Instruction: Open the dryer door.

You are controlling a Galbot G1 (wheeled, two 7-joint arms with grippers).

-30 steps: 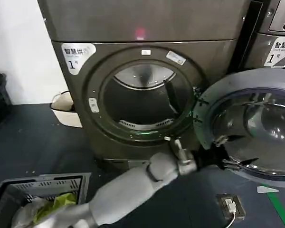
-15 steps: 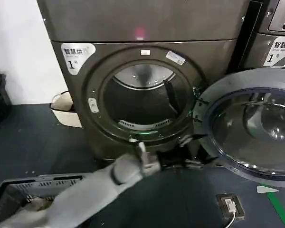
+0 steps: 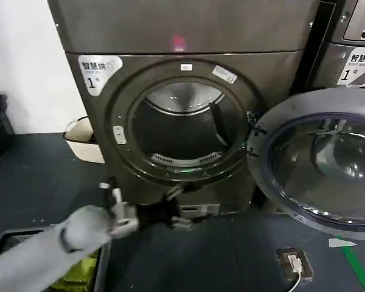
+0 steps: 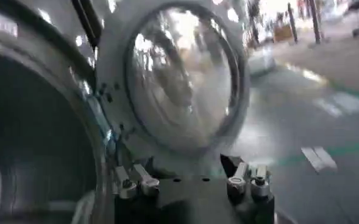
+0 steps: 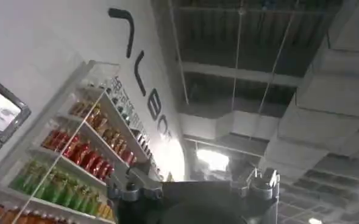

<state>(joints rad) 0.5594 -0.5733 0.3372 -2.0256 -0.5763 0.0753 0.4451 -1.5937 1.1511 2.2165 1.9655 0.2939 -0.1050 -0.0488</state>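
The dryer door (image 3: 272, 118) stands swung wide open to the right of the machine, its grey inner face and bulging glass turned toward me. The round drum opening (image 3: 182, 131) is exposed and dark inside. My left gripper (image 3: 175, 210) hangs low in front of the dryer's base, below the opening and well left of the door, touching nothing. It is open and holds nothing. The left wrist view looks past the gripper (image 4: 184, 168) at the open door (image 4: 179, 79). My right gripper (image 5: 194, 176) is parked pointing at the ceiling, open and holding nothing.
A dark laundry basket (image 3: 6, 243) with green cloth (image 3: 79, 267) sits at the lower left under my arm. A white basket (image 3: 82, 140) stands left of the dryer. A second machine (image 3: 353, 48) is behind the open door. A small device with cable (image 3: 295, 263) lies on the floor.
My left arm has drawn back leftward and down from the lower edge of the open door to the front of the dryer's base. The door stays wide open.
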